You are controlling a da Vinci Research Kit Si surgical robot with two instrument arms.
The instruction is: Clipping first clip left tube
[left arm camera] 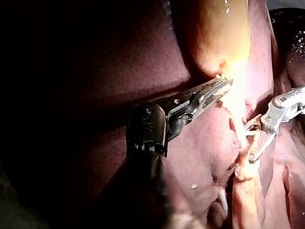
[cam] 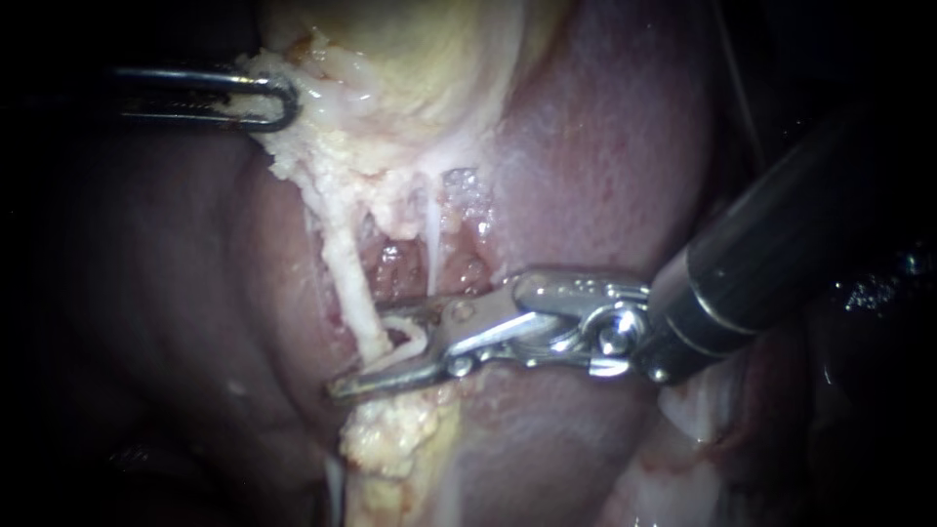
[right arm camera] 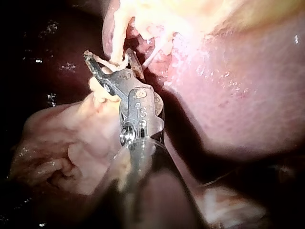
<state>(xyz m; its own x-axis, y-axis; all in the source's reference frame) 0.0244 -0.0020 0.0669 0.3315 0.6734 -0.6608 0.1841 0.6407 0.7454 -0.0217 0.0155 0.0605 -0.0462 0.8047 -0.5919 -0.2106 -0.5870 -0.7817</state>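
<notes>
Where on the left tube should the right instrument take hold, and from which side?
On the bare, taut lower stretch of the left tube, above the fatty lump, coming across it from the right. The left instrument holds the gallbladder up, so the tube stands stretched and apart from the liver; the right instrument's open tool straddles it there.

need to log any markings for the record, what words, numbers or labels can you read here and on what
Right instrument: small stamped marks on the metal joint behind its tip, a letter "S" among them.
Left instrument: no text shows.
Liver, gallbladder, left tube: no word, label or sign.
</notes>
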